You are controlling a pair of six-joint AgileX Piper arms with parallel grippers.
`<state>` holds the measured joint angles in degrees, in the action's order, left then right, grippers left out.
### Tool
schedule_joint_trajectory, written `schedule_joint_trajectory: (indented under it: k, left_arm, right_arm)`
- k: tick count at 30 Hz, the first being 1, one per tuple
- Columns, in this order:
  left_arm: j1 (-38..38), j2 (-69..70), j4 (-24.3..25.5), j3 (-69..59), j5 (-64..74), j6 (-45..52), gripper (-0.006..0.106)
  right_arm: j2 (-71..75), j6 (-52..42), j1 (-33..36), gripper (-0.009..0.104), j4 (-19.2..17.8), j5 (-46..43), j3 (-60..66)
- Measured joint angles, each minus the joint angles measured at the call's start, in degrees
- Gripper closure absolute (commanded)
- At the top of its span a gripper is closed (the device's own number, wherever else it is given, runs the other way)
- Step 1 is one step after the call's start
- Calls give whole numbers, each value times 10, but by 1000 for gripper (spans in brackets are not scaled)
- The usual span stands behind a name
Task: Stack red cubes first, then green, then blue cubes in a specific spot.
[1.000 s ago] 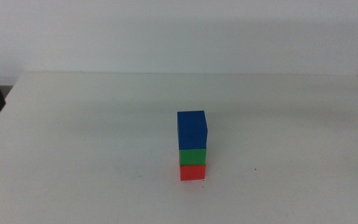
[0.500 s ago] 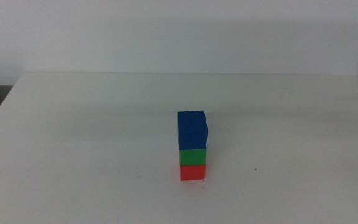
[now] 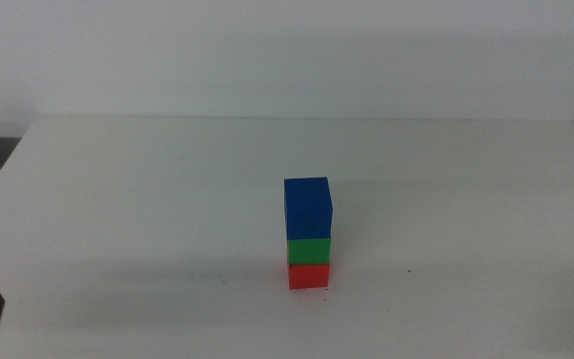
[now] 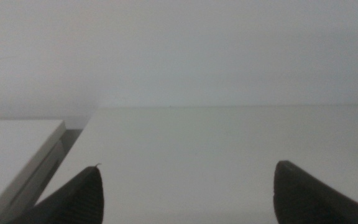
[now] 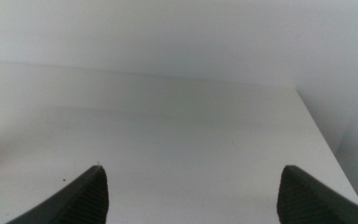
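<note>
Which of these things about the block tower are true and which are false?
1. The blue cube is on top of the tower. True.
2. The red cube sits on the green cube. False: red is at the bottom, on the table, with green on it.
3. The left end effector holds a cube. False: its jaws are open and hold nothing.
4. The right end effector is open. True.
5. The tower has fallen over. False: it stands upright.
</note>
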<state>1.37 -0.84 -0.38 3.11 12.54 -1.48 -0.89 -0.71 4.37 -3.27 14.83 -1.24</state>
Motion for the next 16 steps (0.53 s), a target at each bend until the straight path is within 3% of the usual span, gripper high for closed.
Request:
schedule_joint_trajectory:
  k: [16]
  left_arm:
    - [-1,6,-1,-31,-38,0,7]
  right_arm:
    - [6,0,-1,13,15,-23,11]
